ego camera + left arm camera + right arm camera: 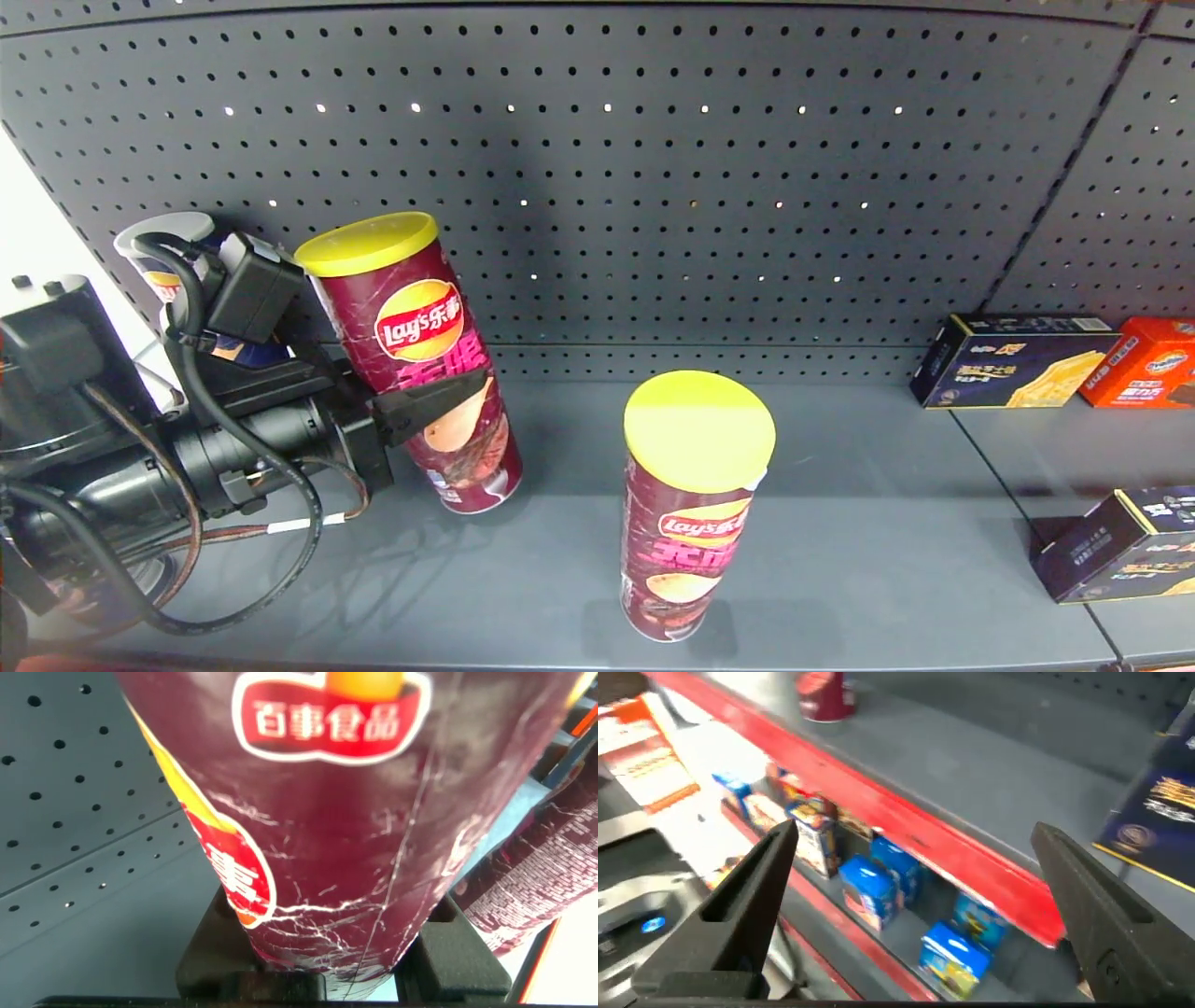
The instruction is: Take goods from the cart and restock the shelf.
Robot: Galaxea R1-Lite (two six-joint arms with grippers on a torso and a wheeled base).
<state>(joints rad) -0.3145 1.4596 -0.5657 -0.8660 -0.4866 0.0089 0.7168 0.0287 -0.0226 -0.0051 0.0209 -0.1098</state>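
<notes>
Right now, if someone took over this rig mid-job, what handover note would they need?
Grippers: the left gripper is shut on a chip can, which is tilted with its base low at the shelf; I cannot tell whether it touches. The right gripper is open and empty, out by the red front edge.
Done: a second chip can stands upright on the shelf, apart from the held one.
Left: stand the held can upright, release it, then probably fetch more goods from the cart.
</notes>
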